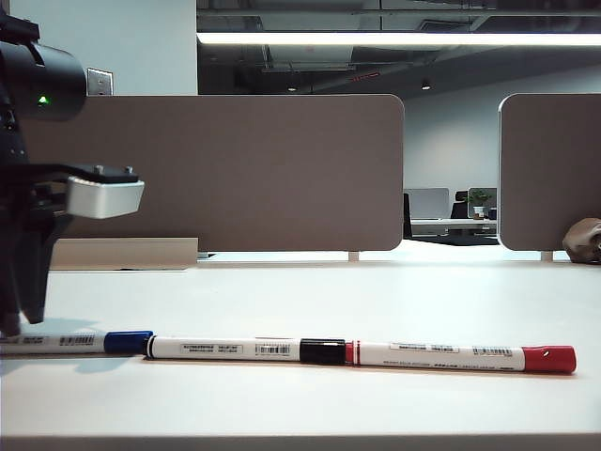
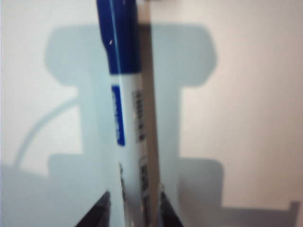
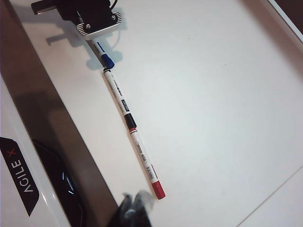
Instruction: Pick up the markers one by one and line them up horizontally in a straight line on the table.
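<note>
Three markers lie end to end in one straight row on the white table (image 1: 376,301): blue-capped (image 1: 70,341) at the left, black-capped (image 1: 244,349) in the middle, red-capped (image 1: 460,355) at the right. My left gripper (image 1: 17,315) points down over the blue marker's barrel at the far left. In the left wrist view the blue marker (image 2: 125,109) runs between the two dark fingers (image 2: 97,215), with a thin gap beside it; the left gripper (image 2: 135,210) is open. My right gripper (image 3: 135,205) hangs shut and empty, high above the table.
Two grey-brown divider panels (image 1: 235,174) (image 1: 549,174) stand behind the table. A brown lump (image 1: 584,241) sits at the back right. The robot's base with its AgileX label (image 3: 16,175) borders the table's near side.
</note>
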Action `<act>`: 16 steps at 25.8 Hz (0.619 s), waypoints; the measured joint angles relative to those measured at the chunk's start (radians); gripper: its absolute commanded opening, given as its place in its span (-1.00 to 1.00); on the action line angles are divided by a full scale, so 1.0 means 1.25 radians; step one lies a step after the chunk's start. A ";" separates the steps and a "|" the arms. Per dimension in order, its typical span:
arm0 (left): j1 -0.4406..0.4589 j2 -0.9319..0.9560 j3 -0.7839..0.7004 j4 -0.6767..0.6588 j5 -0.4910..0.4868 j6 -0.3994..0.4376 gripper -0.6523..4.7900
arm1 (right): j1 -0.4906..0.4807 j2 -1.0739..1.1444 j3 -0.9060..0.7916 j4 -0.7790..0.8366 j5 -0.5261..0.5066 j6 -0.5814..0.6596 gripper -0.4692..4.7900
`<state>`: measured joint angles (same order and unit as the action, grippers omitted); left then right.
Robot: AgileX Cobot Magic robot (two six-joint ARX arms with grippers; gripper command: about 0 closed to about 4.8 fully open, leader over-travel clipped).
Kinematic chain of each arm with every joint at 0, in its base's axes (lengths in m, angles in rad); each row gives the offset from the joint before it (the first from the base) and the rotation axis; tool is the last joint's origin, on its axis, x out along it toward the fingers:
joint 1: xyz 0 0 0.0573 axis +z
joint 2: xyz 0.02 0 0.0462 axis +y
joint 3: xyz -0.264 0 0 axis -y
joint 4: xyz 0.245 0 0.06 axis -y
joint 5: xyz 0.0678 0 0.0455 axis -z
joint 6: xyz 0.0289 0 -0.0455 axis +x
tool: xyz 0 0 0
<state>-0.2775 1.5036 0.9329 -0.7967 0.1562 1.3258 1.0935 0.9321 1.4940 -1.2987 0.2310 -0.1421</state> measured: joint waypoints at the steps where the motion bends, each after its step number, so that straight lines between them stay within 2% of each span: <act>1: 0.000 0.000 0.000 0.000 0.009 -0.002 -0.29 | 0.000 0.000 0.000 0.000 0.000 0.000 -0.83; 6: -0.009 0.000 0.000 0.000 0.031 -0.002 -0.30 | 0.000 0.000 0.000 0.006 0.000 0.000 -0.83; 16: -0.009 0.001 0.000 0.026 0.124 -0.004 -0.32 | 0.000 0.000 0.000 0.006 0.000 0.012 -0.83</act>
<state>-0.2890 1.5047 0.9329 -0.7643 0.3115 1.3205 1.0935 0.9321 1.4940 -1.2907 0.2310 -0.1272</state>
